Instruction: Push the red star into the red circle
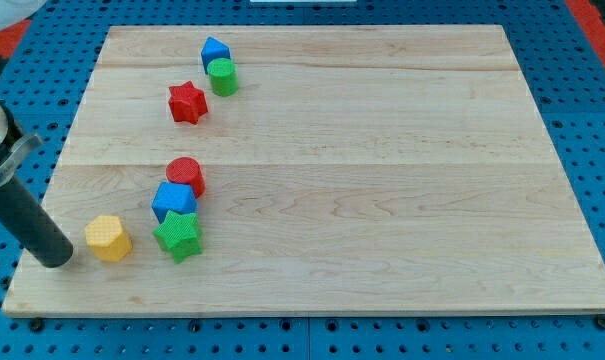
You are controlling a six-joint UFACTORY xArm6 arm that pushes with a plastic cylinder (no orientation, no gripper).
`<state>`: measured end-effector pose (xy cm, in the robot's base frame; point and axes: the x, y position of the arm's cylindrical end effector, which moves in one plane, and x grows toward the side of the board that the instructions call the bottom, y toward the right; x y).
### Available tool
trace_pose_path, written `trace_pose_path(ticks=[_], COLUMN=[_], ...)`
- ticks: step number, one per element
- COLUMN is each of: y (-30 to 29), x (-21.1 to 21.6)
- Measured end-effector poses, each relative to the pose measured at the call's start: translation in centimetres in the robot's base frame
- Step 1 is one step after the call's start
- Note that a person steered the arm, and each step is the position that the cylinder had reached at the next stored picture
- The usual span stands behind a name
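Observation:
The red star (187, 102) lies on the wooden board's upper left part. The red circle (185, 174) lies below it, with bare wood between them. My tip (57, 261) rests on the board near its lower left corner, just left of a yellow hexagon (108, 238). The tip is far below and left of the red star and touches no block that I can see.
A blue triangle (215, 50) and a green cylinder (222, 76) sit just up and right of the red star. A blue block (174, 200) and a green star (178, 235) sit directly below the red circle. The board's left edge (44, 190) is near my tip.

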<state>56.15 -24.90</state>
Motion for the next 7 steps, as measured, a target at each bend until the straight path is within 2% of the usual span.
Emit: trace_pose_path(ticks=[3, 4, 5, 6, 7], y=[3.9, 3.5, 1.7, 5.5, 12.5], x=[0.0, 0.0, 2.2, 2.9, 3.0])
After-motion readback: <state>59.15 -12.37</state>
